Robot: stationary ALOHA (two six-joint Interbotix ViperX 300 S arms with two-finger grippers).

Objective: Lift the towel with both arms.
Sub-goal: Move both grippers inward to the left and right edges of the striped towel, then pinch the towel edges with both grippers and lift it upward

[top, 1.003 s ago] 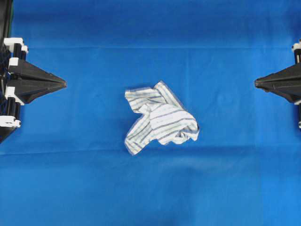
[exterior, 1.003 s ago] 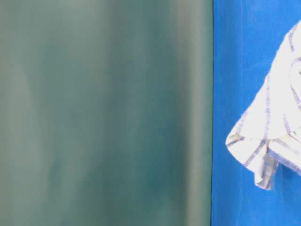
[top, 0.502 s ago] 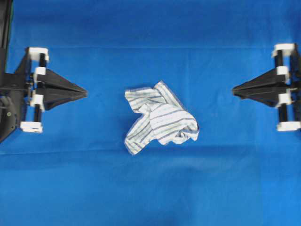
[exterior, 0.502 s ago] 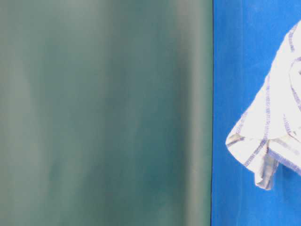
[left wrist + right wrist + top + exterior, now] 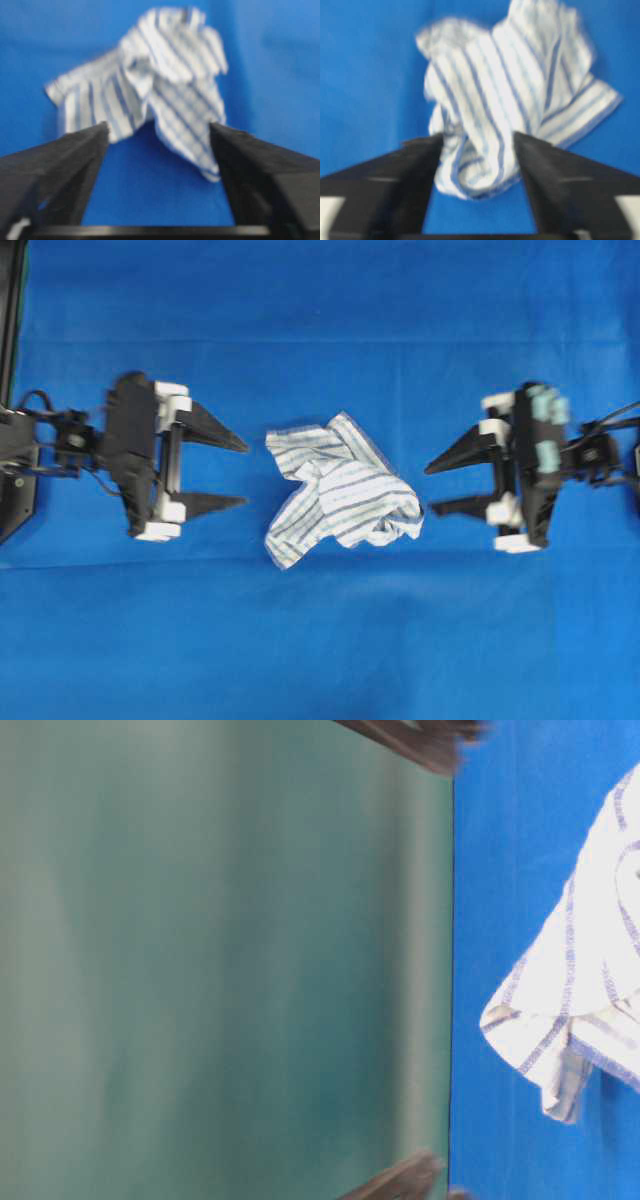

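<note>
Overhead: both grippers, pressed together a second ago, now stand spread, the left gripper point(image 5: 235, 472) at nine o'clock of the crumpled towel point(image 5: 340, 490), the right gripper point(image 5: 435, 488) at three. Wrist views: the towel lies just ahead of each, untouched; grasping looks next.

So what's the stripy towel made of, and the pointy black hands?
The towel looks like soft woven cotton, matte: it crumples into loose folds. The left hand and right hand look like hard black plastic, dull finish, with straight, stiff edges.
</note>
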